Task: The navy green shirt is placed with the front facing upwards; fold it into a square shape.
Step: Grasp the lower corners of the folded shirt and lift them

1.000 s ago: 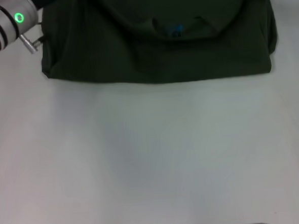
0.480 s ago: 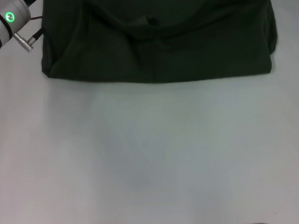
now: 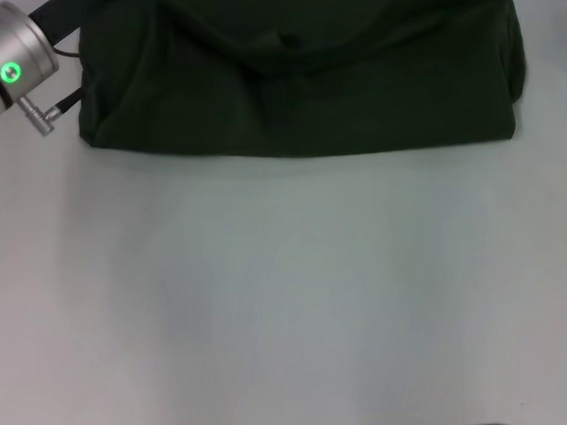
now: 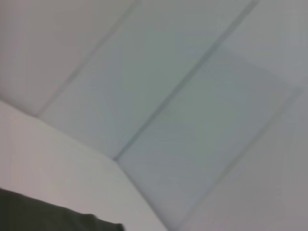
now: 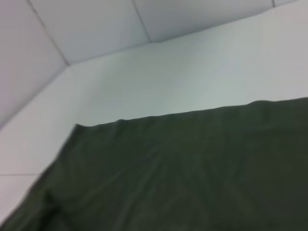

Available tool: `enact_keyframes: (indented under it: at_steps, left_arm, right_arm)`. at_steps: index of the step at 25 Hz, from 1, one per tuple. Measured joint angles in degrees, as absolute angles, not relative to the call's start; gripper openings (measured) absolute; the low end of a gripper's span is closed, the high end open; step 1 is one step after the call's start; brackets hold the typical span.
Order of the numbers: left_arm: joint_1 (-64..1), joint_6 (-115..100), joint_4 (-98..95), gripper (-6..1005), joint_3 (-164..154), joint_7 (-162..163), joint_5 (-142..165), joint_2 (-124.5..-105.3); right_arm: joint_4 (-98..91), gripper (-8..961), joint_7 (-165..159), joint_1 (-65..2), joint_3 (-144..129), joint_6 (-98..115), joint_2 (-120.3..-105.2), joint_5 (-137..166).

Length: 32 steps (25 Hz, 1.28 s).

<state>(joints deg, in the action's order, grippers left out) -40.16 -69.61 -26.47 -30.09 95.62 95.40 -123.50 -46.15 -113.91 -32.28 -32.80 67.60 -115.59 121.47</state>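
Head view: navy green shirt [image 3: 299, 72] on table [image 3: 289, 299]

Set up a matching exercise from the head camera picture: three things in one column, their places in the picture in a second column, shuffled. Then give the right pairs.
Things:
1. navy green shirt
2. left arm's silver wrist with the green light
3. bare white table

Places:
A. upper left corner
B. whole lower part, nearest the robot
C. across the top, folded, straight edge toward the robot

Pairs: 1-C, 2-A, 3-B
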Motion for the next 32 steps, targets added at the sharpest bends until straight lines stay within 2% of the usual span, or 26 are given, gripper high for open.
enact_keyframes:
  at_steps: [11, 18, 23, 26, 28, 29, 32]
  left_arm:
    - [-33.7, -81.6, -31.4, 888, -36.7, 97.3, 95.8, -123.4]
    - [-32.0, -83.5, -33.2, 888, -41.2, 98.7, 97.9, -123.36]
    - [-32.0, -84.8, -33.8, 888, -41.9, 100.1, 100.8, -123.34]
    - [-31.9, -84.9, -33.8, 888, -41.9, 100.3, 101.6, -123.38]
    - [-31.8, -84.8, -33.9, 888, -41.8, 100.3, 102.1, -123.37]
    - [-31.7, -84.8, -33.9, 888, -41.8, 100.3, 102.1, -123.37]
    - [-31.6, -84.4, -33.9, 889, -41.8, 100.2, 102.3, -123.33]
  right_arm:
    - [-47.5, 738, -111.4, -21.0, -30.1, 86.6, -110.73, 116.1]
    - [-47.2, 733, -110.8, -19.9, -30.0, 91.6, -109.02, 123.2]
    - [-46.8, 731, -112.4, -21.2, -30.1, 92.4, -109.11, 129.4]
    - [-46.8, 730, -112.7, -21.7, -30.0, 91.9, -109.99, 130.6]
    - [-46.8, 730, -112.6, -22.1, -29.9, 90.2, -111.25, 130.9]
    - [-46.8, 729, -112.6, -22.1, -29.9, 90.2, -111.25, 130.9]
    - [-46.8, 728, -112.0, -22.9, -30.3, 87.7, -112.68, 130.9]
